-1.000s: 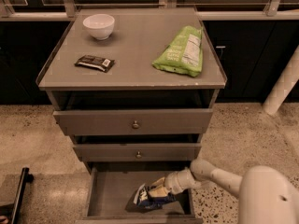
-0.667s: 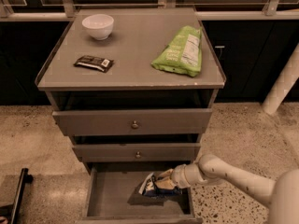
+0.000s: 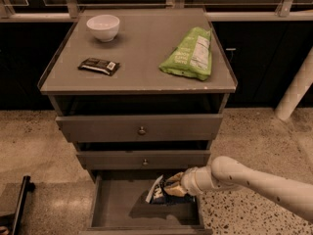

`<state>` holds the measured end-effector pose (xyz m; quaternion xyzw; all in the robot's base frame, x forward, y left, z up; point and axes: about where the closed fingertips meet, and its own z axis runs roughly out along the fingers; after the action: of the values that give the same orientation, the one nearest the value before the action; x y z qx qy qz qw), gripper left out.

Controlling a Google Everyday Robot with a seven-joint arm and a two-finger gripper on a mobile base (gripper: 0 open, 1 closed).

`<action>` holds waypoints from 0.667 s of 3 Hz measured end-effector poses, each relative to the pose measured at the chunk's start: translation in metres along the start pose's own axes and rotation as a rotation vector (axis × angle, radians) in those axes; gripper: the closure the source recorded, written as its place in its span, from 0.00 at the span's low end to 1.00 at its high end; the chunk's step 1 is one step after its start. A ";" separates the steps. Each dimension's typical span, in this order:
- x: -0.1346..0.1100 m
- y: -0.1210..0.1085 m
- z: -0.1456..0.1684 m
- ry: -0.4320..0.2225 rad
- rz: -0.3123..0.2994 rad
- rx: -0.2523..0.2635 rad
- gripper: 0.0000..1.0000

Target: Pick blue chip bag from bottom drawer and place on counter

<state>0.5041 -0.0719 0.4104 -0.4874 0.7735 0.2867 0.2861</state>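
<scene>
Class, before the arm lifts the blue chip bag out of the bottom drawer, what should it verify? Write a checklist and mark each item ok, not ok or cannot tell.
1. Bottom drawer pulled open: ok.
2. Gripper at the blue chip bag, inside the drawer: ok.
3. Bag held firmly: cannot tell.
4. Bare spot on the counter between the brown wrapper and the green bag: ok.
5. Lift path past the middle drawer front: cannot tell.

Arm [image 3: 254, 181] stretched low, its hand [image 3: 175, 186] clamped on the blue chip bag [image 3: 157, 194].
</scene>
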 end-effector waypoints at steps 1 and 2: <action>0.000 0.000 0.000 0.000 0.000 0.000 1.00; -0.011 0.004 -0.008 0.023 -0.017 0.002 1.00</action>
<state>0.5032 -0.0694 0.4242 -0.4971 0.7729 0.2776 0.2801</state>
